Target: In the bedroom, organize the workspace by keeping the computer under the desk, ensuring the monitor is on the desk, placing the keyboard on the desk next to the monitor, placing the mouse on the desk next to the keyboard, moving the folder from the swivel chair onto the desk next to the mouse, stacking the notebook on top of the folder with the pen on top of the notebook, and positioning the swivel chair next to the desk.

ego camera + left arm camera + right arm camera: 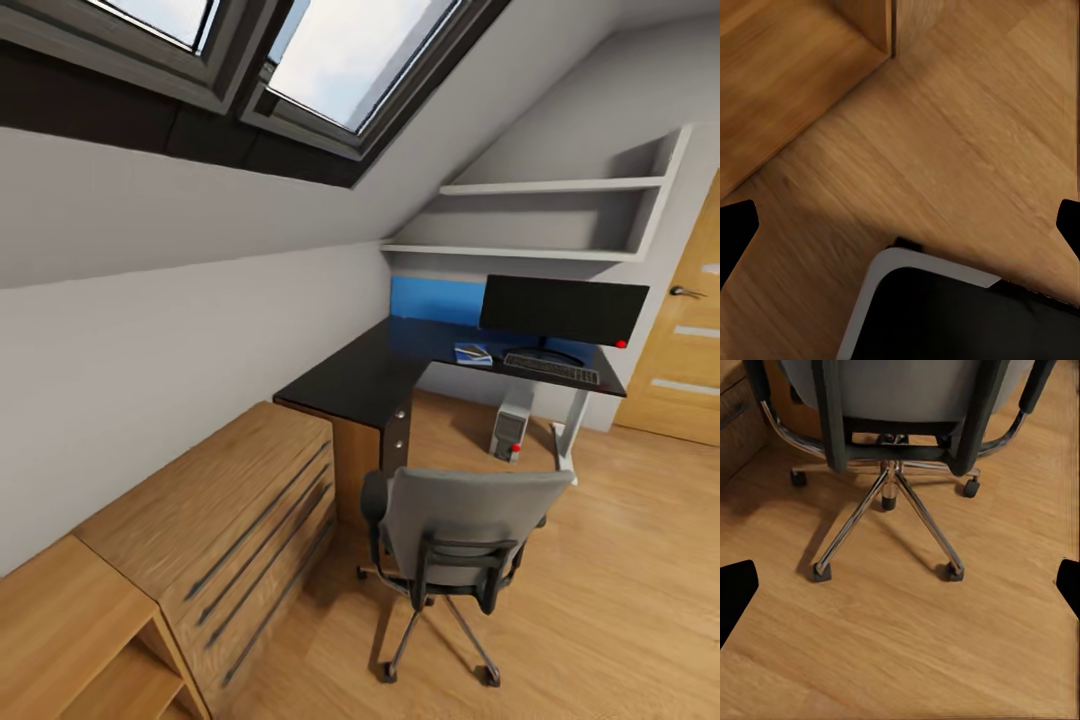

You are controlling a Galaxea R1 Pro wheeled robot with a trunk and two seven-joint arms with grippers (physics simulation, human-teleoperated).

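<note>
The swivel chair [470, 520] stands on the wood floor with its grey back toward me, just in front of the black L-shaped desk [370, 375]. Its chrome star base [889, 502] lies ahead of my right gripper [900, 589], which is open and empty. On the desk's far wing the monitor [563, 308] stands upright, with the keyboard [551, 369] in front of it. A small flat blue-and-white item [473, 353] lies left of the keyboard. The computer [511, 432] sits on the floor under the desk. The folder is that blue-and-white item. My left gripper [900, 229] hangs open over bare floor.
A low light-wood cabinet [220, 510] with long drawer handles runs along the left wall up to the desk. A wooden door [685, 340] is at the far right, and white shelves [540, 215] hang above the monitor. My own base [945, 307] shows under the left gripper.
</note>
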